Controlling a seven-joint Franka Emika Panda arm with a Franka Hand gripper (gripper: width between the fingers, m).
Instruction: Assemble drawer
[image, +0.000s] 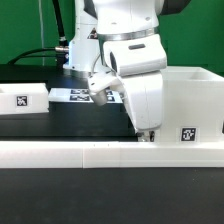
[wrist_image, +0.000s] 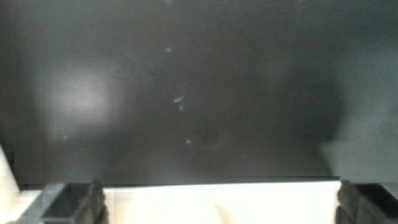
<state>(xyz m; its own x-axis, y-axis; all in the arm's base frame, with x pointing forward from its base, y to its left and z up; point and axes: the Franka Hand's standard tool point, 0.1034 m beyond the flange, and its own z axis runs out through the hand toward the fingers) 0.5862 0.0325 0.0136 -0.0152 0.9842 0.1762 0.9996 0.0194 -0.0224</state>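
The drawer's big white casing (image: 190, 105) stands at the exterior view's right, with a marker tag on its front. A small white tray (image: 22, 100) with a tag lies at the exterior view's left. My gripper (image: 146, 133) reaches down at the casing's near left corner, just behind the long low white wall (image: 90, 153). In the wrist view the gripper (wrist_image: 222, 200) stands open, one dark finger (wrist_image: 71, 205) at each side. A white surface (wrist_image: 222, 208) spans the gap between them. I cannot tell which part it is or whether the fingers touch it.
The marker board (image: 72, 96) lies on the black table (wrist_image: 178, 90) behind the arm. Black cables run at the back left. The low white wall crosses the whole front of the table.
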